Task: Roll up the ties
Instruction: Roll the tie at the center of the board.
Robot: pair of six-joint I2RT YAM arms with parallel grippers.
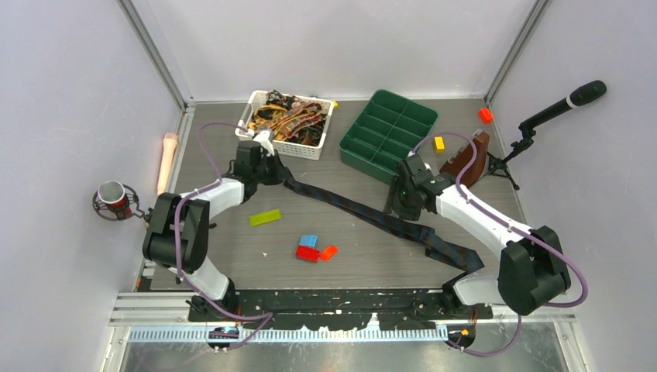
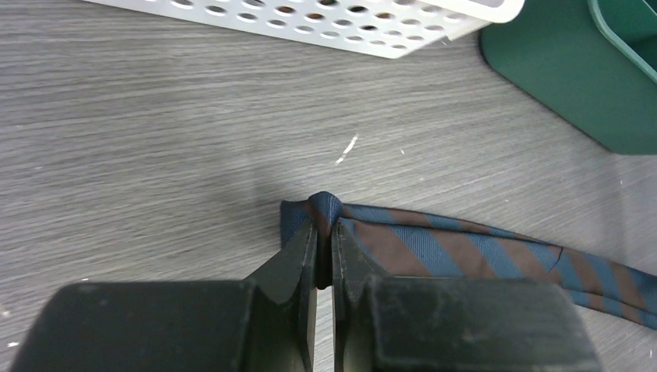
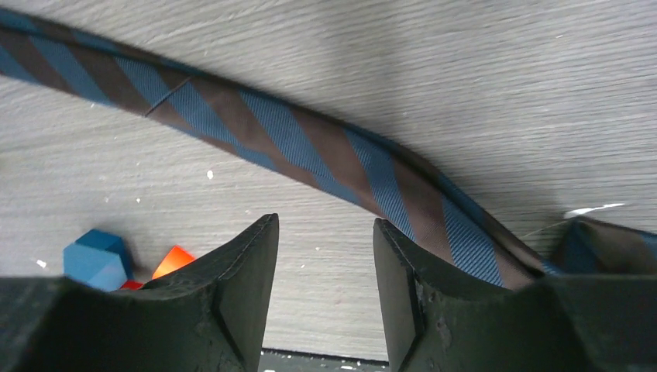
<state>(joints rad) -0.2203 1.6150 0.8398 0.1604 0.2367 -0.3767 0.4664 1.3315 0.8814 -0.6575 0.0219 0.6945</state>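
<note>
The left pincer (image 2: 325, 239), clenched on the folded tip of the navy-and-brown striped fabric necktie (image 2: 465, 252), should wind tight turns while the released right pincer (image 3: 325, 232) pins the band just ahead of it.

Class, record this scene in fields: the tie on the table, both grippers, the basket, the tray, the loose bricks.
tie on table: striped tie, blue and brown, stretched out, unrolled
left gripper: shut on the striped tie's folded end
right gripper: open above the tie, holding nothing
basket: white basket holding patterned ties
tray: green tray right of basket
bricks near tie: lime brick, blue brick, red brick, orange brick
</note>
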